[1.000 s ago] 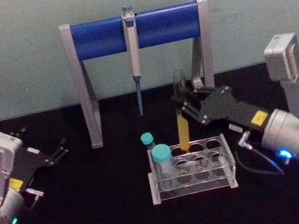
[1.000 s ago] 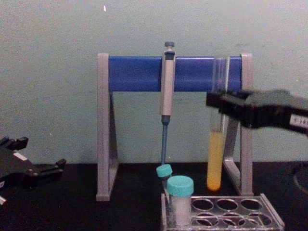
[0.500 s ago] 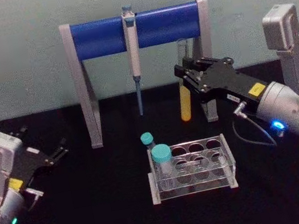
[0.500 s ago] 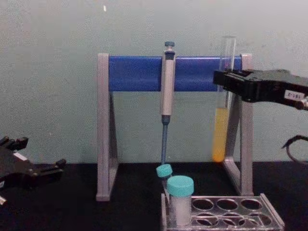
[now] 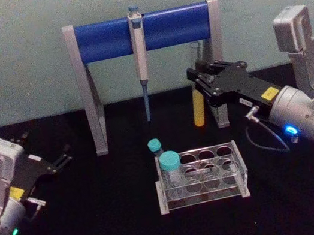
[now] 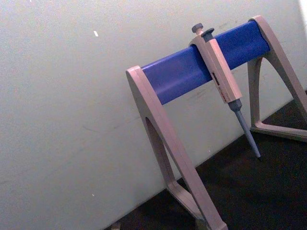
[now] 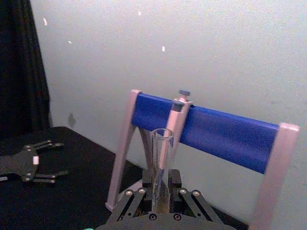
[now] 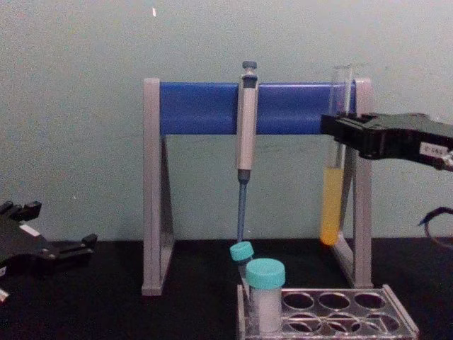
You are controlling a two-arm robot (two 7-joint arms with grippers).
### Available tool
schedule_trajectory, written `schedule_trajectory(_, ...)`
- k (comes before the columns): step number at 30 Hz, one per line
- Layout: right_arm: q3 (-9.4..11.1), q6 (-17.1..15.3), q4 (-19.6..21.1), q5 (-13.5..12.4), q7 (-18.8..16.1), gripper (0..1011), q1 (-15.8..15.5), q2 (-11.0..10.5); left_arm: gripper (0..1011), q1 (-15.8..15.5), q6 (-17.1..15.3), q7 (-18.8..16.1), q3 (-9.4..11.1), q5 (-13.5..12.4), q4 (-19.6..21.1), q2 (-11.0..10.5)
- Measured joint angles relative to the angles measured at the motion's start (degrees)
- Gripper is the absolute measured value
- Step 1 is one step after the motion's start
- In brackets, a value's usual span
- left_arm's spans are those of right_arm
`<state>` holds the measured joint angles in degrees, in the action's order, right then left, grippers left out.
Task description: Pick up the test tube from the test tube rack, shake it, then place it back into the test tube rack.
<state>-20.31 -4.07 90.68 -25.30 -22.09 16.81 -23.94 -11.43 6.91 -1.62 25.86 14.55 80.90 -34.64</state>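
Note:
The test tube (image 5: 198, 105) is a clear glass tube with yellow-orange liquid in its lower part (image 8: 330, 207). It hangs upright in the air, behind and above the test tube rack (image 5: 199, 176), and my right gripper (image 5: 200, 80) is shut on its upper half. In the chest view the right gripper (image 8: 340, 134) comes in from the right, level with the blue bar. The tube's open mouth (image 7: 162, 135) rises between the fingers in the right wrist view. The clear rack (image 8: 329, 315) stands on the black table. My left gripper (image 5: 60, 159) rests open at the far left.
A grey stand with a blue bar (image 5: 142, 32) holds a pipette (image 5: 140, 59) behind the rack. Two teal-capped vials (image 5: 170, 165) stand in the rack's left end. A cable (image 5: 264, 138) loops under the right arm. The table is black, with a pale wall behind.
The right gripper lifted the tube up out of the rack and carried it back toward the stand. Over the last half second it dipped slightly and shifted right.

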Motion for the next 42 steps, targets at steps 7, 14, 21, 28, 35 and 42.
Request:
schedule_trajectory(7, 1.8, -0.2, 2.1, 0.4, 1.5, 221, -2.6, -1.1, 1001, 0.0, 0.0, 0.0, 0.0, 0.0, 0.0, 0.0)
schedule_trajectory(14, 3.4, -1.3, 6.5, -0.2, 1.9, 221, -7.2, -2.9, 1001, 0.0, 0.0, 0.0, 0.0, 0.0, 0.0, 0.0)
schedule_trajectory(21, 2.8, -1.6, 9.0, -2.0, -0.2, 221, -9.7, -3.6, 1001, 0.0, 0.0, 0.0, 0.0, 0.0, 0.0, 0.0)
schedule_trajectory(28, 0.0, -0.1, 6.9, -2.7, -1.7, 221, -7.7, -1.6, 1001, 0.0, 0.0, 0.0, 0.0, 0.0, 0.0, 0.0)
schedule_trajectory(35, -1.7, 1.5, 3.0, -1.5, -1.1, 221, -4.3, 0.8, 1001, 0.0, 0.0, 0.0, 0.0, 0.0, 0.0, 0.0)
schedule_trajectory(42, -0.9, 2.1, 0.6, -0.1, 1.9, 221, -3.2, 2.5, 1001, 0.0, 0.0, 0.0, 0.0, 0.0, 0.0, 0.0)
